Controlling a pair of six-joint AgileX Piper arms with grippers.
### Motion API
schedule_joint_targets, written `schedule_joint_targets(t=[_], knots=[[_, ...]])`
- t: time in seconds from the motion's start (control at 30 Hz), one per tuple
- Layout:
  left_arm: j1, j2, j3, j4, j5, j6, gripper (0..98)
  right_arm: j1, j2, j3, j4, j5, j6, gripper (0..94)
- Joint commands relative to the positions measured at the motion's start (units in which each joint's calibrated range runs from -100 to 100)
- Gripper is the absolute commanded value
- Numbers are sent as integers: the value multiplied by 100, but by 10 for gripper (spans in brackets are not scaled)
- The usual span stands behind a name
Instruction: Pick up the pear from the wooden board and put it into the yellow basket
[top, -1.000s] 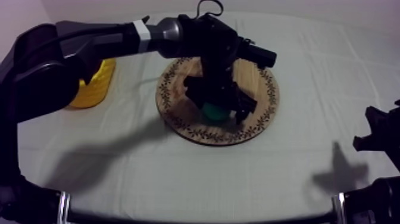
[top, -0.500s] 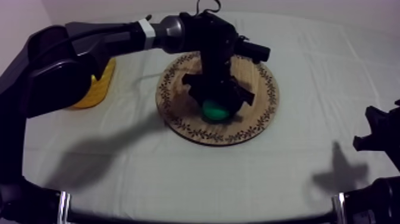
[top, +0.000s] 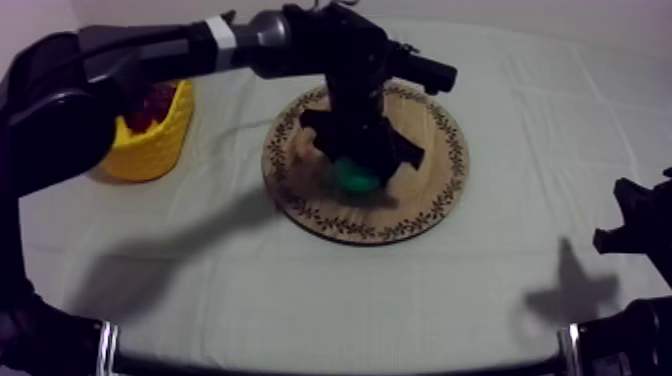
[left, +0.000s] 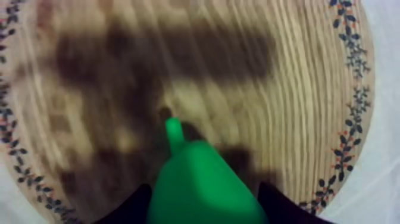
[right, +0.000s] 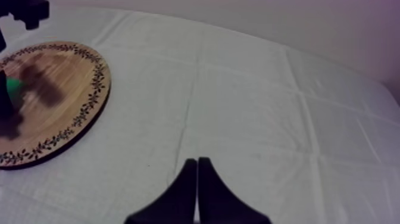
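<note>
Grey-white cloth (top: 300, 290), board (top: 440, 190): left gripper (top: 360, 160) clamped round the pear (left: 202, 184) at its broad belly, which I judge light, rigid, slick plastic; right gripper (right: 197, 162) clenched empty.

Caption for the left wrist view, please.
Left gripper shut on the pear over the round wooden board.

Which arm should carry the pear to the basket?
Left. The left gripper is shut on the pear over the board, and the yellow basket stands on that side; the right gripper rests far off.
</note>
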Motion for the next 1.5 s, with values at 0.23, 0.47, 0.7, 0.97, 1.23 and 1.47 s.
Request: schedule_joint_targets(t=[0.23, 0.47, 0.7, 0.97, 1.23, 1.47], knots=[[-248, -1941, 1460, -97, 175, -198, 479, 0, -5, 5, 2, 4, 0, 5], [-670, -3603, 3042, -165, 536, -450, 498, 0, -5, 5, 2, 4, 0, 5], [-1571, -4541, 3658, -501, 170, -811, 526, 0, -5, 5, 2, 4, 0, 5], [-2523, -4500, 3571, -905, -424, -881, 517, 0, -5, 5, 2, 4, 0, 5], [-3081, -4004, 3739, -969, -858, -661, 514, 0, -5, 5, 2, 4, 3, 5], [-3271, -3716, 4075, -974, -1239, -698, 535, 0, -5, 5, 2, 4, -1, 5]])
